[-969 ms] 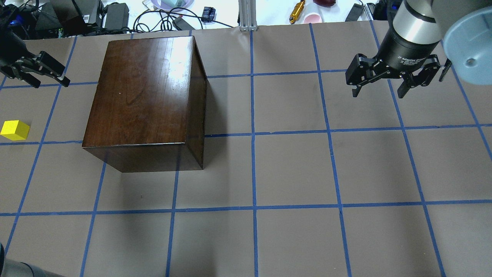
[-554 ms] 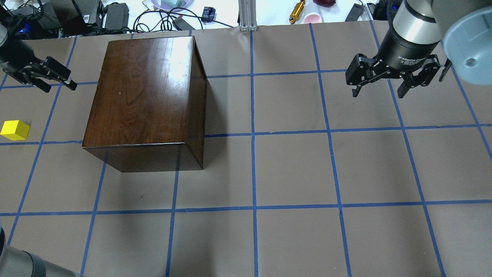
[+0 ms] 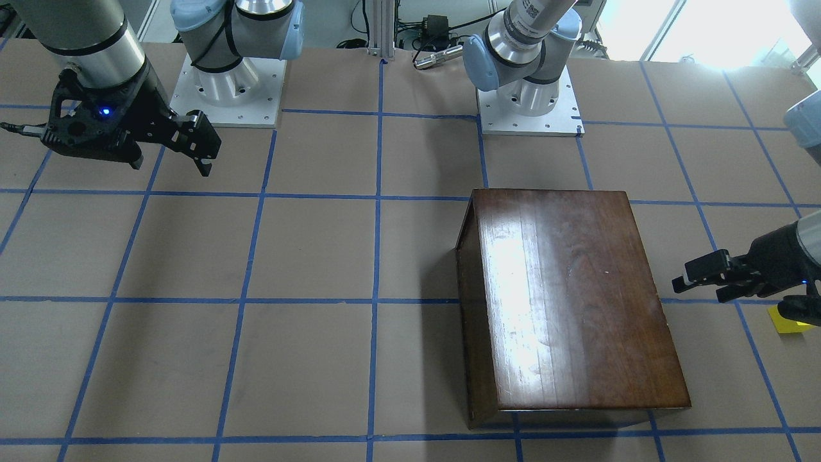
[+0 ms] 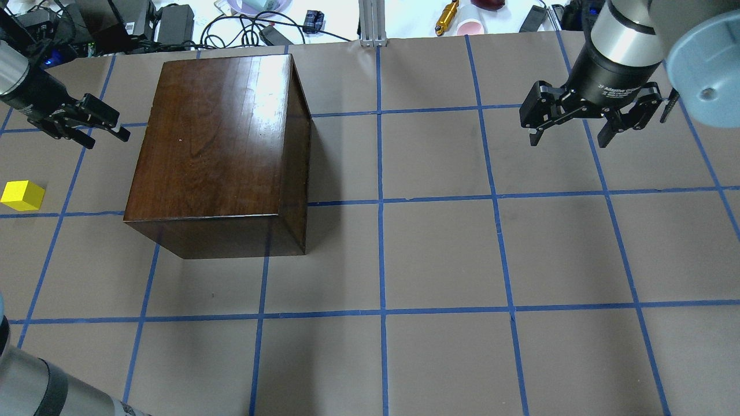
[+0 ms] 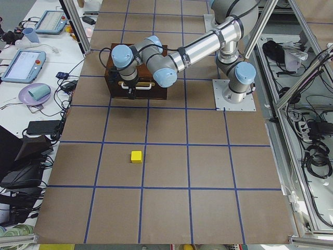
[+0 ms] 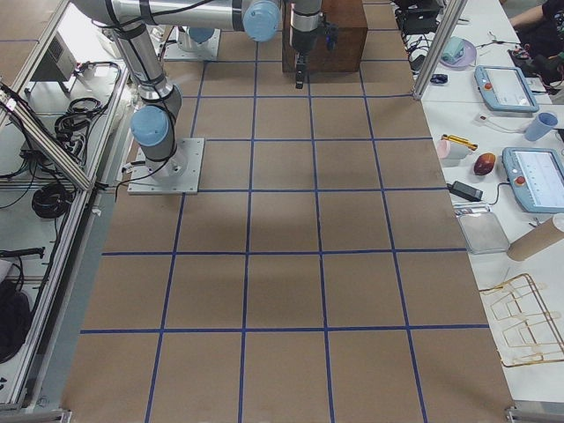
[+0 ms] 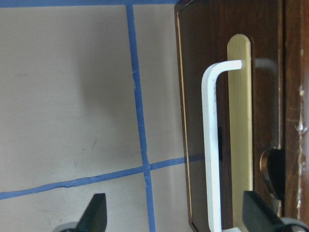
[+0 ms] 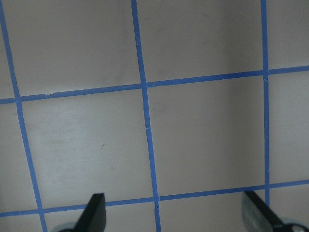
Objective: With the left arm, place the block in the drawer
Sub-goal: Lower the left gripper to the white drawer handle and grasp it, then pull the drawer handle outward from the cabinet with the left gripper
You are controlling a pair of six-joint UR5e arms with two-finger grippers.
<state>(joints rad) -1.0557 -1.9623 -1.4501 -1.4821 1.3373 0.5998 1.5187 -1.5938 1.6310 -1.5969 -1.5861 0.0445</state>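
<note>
The yellow block (image 4: 23,195) lies on the table at the far left, well apart from the cabinet (image 4: 219,144); it also shows in the exterior left view (image 5: 136,156) and is half hidden in the front-facing view (image 3: 786,322). The drawer is shut; its dark front (image 7: 203,87) with a white handle (image 7: 211,145) on a brass plate fills the right of the left wrist view. My left gripper (image 4: 108,138) is open and empty, level with the cabinet's drawer side and pointing down, a short gap away. My right gripper (image 4: 569,140) is open and empty, high at the far right.
The table is brown paper with a blue tape grid (image 4: 380,202). Cables, adapters and small items (image 4: 248,23) lie beyond the far edge. The two arm bases (image 3: 529,102) stand at the robot's side.
My left gripper has moved down beside the cabinet's drawer side. The block, the cabinet and the right arm have not moved.
</note>
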